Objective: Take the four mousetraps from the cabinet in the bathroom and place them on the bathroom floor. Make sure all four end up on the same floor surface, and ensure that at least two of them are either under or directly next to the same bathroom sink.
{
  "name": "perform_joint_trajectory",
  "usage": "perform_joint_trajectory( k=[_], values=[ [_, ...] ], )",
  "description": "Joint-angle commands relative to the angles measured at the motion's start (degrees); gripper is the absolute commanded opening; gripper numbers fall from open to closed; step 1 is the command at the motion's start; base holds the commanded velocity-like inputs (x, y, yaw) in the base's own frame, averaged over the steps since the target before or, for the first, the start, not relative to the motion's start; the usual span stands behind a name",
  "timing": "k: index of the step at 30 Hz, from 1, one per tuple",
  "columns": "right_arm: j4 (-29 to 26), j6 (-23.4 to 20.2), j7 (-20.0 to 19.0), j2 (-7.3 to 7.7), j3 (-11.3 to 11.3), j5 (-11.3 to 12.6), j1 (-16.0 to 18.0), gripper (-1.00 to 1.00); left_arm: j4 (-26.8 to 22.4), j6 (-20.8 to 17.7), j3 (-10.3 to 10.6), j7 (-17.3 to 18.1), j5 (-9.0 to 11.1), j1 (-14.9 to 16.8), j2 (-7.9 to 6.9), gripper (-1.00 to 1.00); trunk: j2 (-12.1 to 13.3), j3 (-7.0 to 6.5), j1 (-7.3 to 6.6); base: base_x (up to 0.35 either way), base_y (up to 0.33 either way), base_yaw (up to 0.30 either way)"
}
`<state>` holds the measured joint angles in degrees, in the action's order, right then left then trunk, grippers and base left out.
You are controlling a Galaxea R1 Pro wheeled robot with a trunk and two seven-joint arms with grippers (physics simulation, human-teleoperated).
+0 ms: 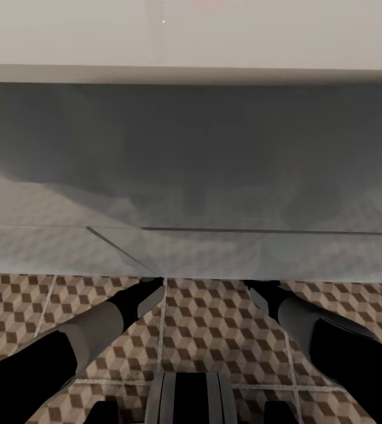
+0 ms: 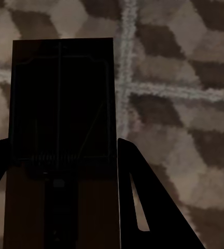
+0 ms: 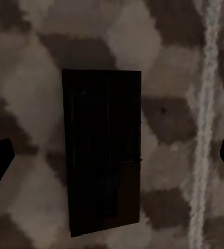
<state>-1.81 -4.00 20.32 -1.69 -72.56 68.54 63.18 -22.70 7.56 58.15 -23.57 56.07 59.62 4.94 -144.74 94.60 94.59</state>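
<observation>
One dark-brown mousetrap (image 2: 63,93) with a grey wire spring sits between the fingers of my left gripper (image 2: 63,142), which is shut on it just over the cube-patterned bathroom floor (image 2: 184,129). A second mousetrap (image 3: 101,114) lies flat on the floor tiles (image 3: 34,62), and my right gripper (image 3: 114,155) is open above it, its fingertips far apart on either side. In the head view both forearms (image 1: 126,306) reach forward and down, and their ends are hidden under the glossy white vanity front (image 1: 191,147) of the sink.
The vanity front spans the whole width just ahead and mirrors the floor pattern in its lower part. Its pale top edge (image 1: 191,73) runs above. Patterned floor (image 1: 214,330) lies between the arms, and the robot's trunk (image 1: 191,397) is at the bottom.
</observation>
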Motion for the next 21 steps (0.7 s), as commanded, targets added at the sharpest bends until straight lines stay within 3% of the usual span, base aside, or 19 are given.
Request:
perform_joint_trajectory(
  k=[1, 21],
  values=[
    [-0.12, -0.39, 0.36, 0.02, -0.48, 0.19, 0.02, 1.0, -0.01, 0.3, 0.48, -0.32, 0.45, 0.06, -0.02, -1.0, -0.01, 0.03, -0.01, 0.0, 0.0, 0.0],
    [-0.12, 0.08, 0.77, -0.05, -0.32, 0.26, 0.1, 1.0, 3.48, -0.24, 0.64, -0.16, 0.29, 0.06, 0.77, -1.0, -0.01, 0.03, -0.01, 0.0, 0.0, 0.0]
  ],
)
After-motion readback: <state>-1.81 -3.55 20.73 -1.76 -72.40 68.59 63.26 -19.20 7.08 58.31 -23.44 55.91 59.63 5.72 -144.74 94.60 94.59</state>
